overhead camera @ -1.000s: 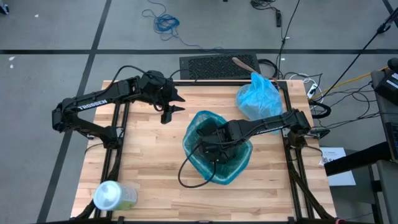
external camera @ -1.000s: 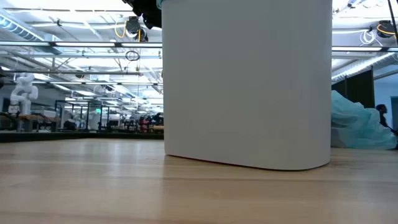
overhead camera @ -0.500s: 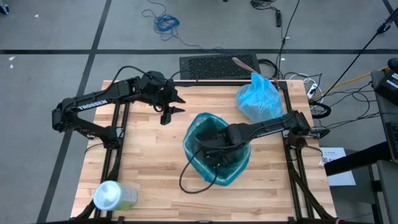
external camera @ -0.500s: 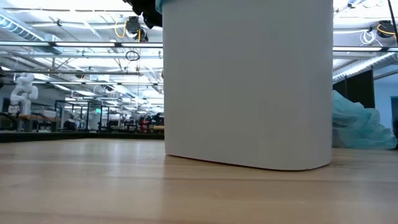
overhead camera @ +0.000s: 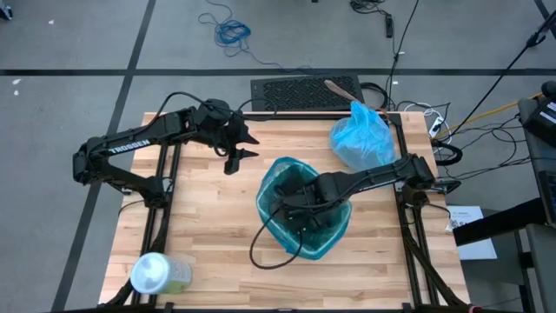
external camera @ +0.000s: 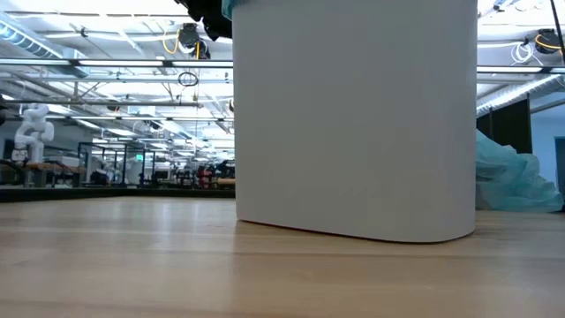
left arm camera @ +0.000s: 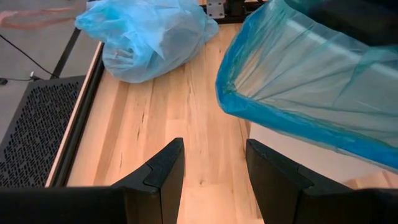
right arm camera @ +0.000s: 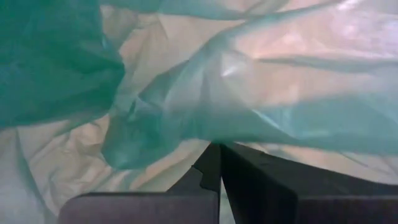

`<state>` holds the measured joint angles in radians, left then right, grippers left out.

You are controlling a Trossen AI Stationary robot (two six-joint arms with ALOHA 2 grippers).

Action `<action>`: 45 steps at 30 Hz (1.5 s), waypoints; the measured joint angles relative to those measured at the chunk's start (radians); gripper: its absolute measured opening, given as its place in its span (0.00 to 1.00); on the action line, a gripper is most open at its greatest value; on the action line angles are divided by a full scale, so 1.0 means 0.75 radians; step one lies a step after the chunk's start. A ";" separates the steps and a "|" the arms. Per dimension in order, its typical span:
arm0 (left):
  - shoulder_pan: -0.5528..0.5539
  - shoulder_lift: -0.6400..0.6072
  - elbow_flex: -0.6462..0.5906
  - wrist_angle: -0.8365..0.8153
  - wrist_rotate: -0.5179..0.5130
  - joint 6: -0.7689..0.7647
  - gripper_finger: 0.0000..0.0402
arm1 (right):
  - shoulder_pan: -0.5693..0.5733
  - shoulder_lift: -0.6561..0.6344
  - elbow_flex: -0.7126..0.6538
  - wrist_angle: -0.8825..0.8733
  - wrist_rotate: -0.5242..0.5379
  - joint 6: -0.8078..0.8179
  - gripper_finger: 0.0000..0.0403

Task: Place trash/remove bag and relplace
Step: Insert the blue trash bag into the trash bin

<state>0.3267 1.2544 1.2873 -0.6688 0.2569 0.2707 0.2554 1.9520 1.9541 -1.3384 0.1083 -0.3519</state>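
A white bin (overhead camera: 334,239) stands mid-table, lined with a darker teal-green plastic bag (overhead camera: 276,174) whose rim folds over the bin's top edge. My right gripper (right arm camera: 217,149) reaches down inside this liner with its fingers shut. The pale light-blue bag (overhead camera: 360,135), filled and bunched, lies on the table's far right part; it also shows in the left wrist view (left arm camera: 146,34). The trash does not show plainly. My left gripper (overhead camera: 236,161) hovers open and empty over the table's far left part, beside the bin. My right gripper comes from above, slanting down into the bin from the table's right. Its shut fingertips (right arm camera: 211,163) stand against the crumpled teal-green plastic (right arm camera: 161,124) deep inside. I cannot tell whether any plastic is caught between them.
A large pale-green container with a white lid (overhead camera: 158,275) lies at the table's near left corner. A black grille (overhead camera: 304,89) sits beyond the far edge. Bare wood (overhead camera: 208,226) lies between the bin and the left arm. In the low view the bin's white wall (external camera: 353,115) blocks the middle.
My right gripper has gone a little toward the table's near edge, at the same depth inside the lined bin, staying shut. The bin has shifted slightly toward the table's right edge.
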 joint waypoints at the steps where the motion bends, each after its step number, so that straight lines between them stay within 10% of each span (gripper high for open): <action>1: 0.000 0.000 0.000 -0.002 0.000 0.000 0.42 | 0.004 -0.005 0.000 0.001 0.009 -0.001 0.00; 18: 0.000 0.000 0.001 0.001 0.000 -0.001 0.42 | -0.011 -0.046 0.108 -0.065 0.004 0.076 0.00; 29: 0.000 0.000 0.001 0.001 0.000 -0.001 0.42 | -0.016 -0.055 0.070 -0.026 0.289 0.103 0.00; 45: 0.000 0.000 0.001 0.001 -0.001 -0.002 0.42 | -0.045 -0.128 0.070 0.002 0.201 0.240 0.00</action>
<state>0.3267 1.2543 1.2877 -0.6678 0.2565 0.2695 0.2214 1.8557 2.0064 -1.3367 0.2594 -0.1723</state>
